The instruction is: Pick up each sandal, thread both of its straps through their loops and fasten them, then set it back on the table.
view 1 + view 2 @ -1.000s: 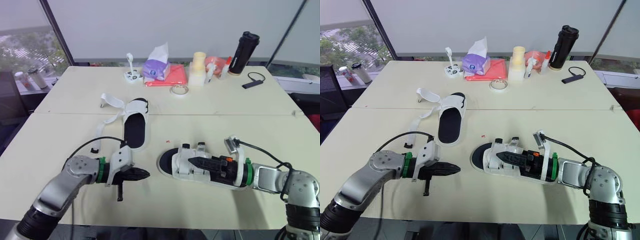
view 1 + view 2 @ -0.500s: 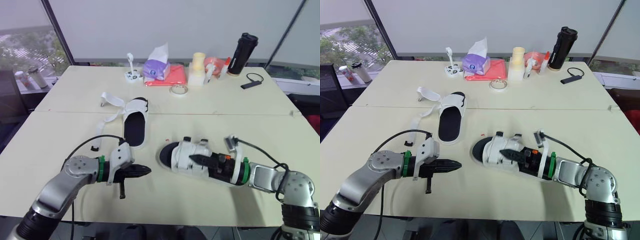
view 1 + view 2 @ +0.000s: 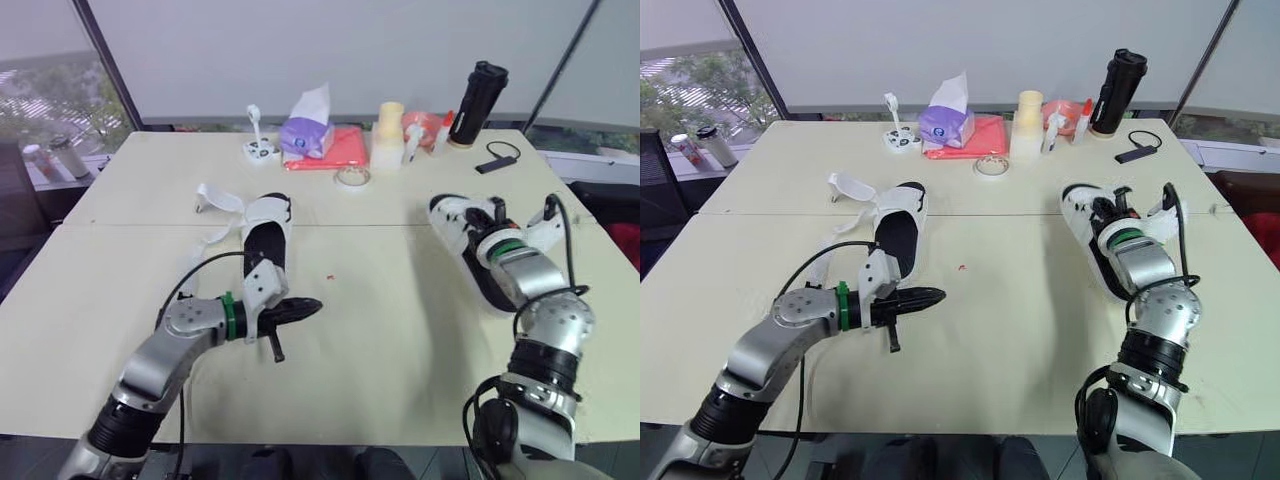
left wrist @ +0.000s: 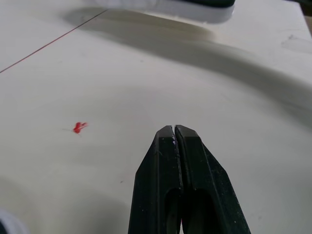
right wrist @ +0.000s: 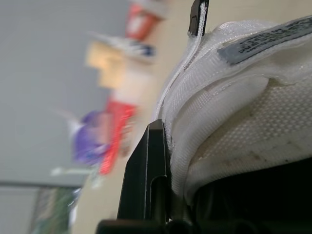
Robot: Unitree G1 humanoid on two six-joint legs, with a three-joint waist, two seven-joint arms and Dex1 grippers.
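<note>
One white sandal with a black insole point(image 3: 266, 238) lies flat on the table left of centre, its loose straps point(image 3: 218, 203) spread out to the left. My right gripper point(image 3: 1107, 213) is shut on the other sandal point(image 3: 487, 280) at its white mesh strap point(image 5: 234, 92), holding it tilted over the right side of the table. One black finger point(image 5: 155, 161) presses against that strap. My left gripper point(image 3: 303, 307) is shut and empty, low over the table in front of the first sandal; its fingertips point(image 4: 175, 134) meet beside a red speck point(image 4: 79, 127).
Along the far edge stand a purple tissue pack point(image 3: 306, 132) on a red cloth point(image 3: 338, 150), a tape roll point(image 3: 350, 177), cream cups point(image 3: 388, 128), a black bottle point(image 3: 477, 90) and a small black device point(image 3: 496, 156). A black cable point(image 3: 205, 268) loops off my left arm.
My right gripper has shut on the sandal and carried it from front centre up to the right side. My left gripper has edged forward. The camera has shifted.
</note>
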